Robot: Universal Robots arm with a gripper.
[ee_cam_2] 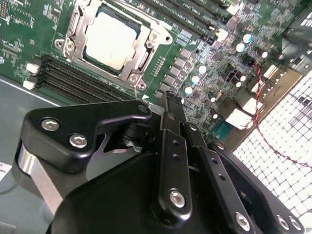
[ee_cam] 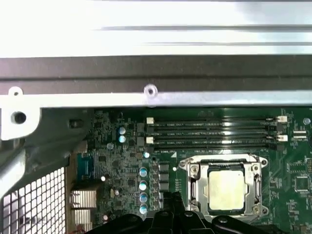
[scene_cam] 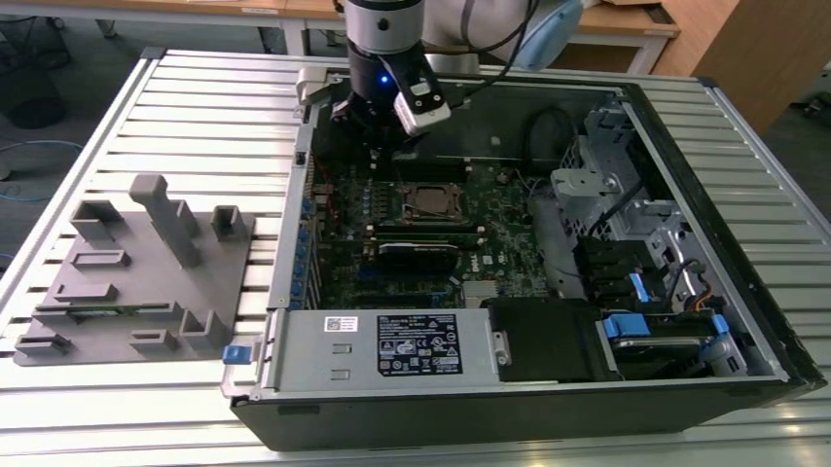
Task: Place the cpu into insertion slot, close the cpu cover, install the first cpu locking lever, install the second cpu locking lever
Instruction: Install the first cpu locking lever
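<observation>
The cpu (ee_cam_2: 109,39) lies flat in the insertion slot (ee_cam_2: 73,27) on the green board, its pale silver top facing up. The cpu cover (ee_cam_2: 146,48), a thin silvery frame, lies down around the chip. Both wrist views show this; in the first wrist view the cpu (ee_cam: 225,190) sits inside the cover (ee_cam: 195,187). My gripper (ee_cam_2: 171,105) hovers over the board beside the socket, its black fingers pressed together with nothing between them. In the exterior view the gripper (scene_cam: 377,146) hangs near the case's far wall, beyond the cpu (scene_cam: 427,200). I cannot make out the locking levers' position.
Long black memory sticks (ee_cam_2: 83,80) run along one side of the socket. A labelled grey power-supply box (scene_cam: 389,345) fills the case's near edge. Drive cages and cables (scene_cam: 624,185) stand on the exterior view's right. A grey fixture (scene_cam: 130,272) rests on the slatted table outside.
</observation>
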